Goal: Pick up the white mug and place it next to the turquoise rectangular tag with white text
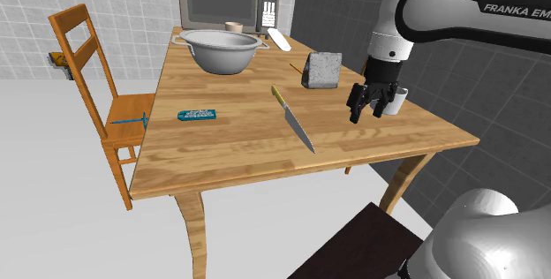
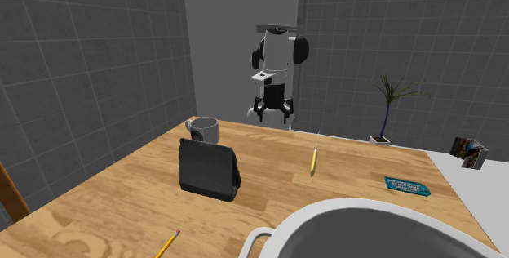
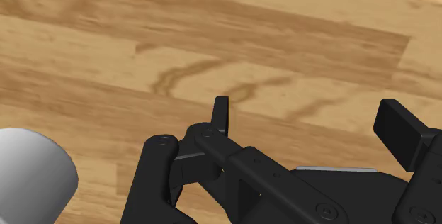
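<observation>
White arm (image 1: 389,35), all-black gripper (image 1: 366,112)

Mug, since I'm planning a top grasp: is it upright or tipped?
Upright: the white mug stands on its base on the table, open rim facing up.

Shoulder: high beside stand (image 1: 353,244), over table (image 1: 231,152). Second exterior: low opposite, facing arm (image 2: 277,56). Wrist: close above table.

Bare wooden tabletop (image 1: 238,158) separates white mug (image 1: 401,101) and turquoise rectangular tag (image 1: 196,116); only a flat yellow-handled knife (image 1: 294,120) lies across.
</observation>
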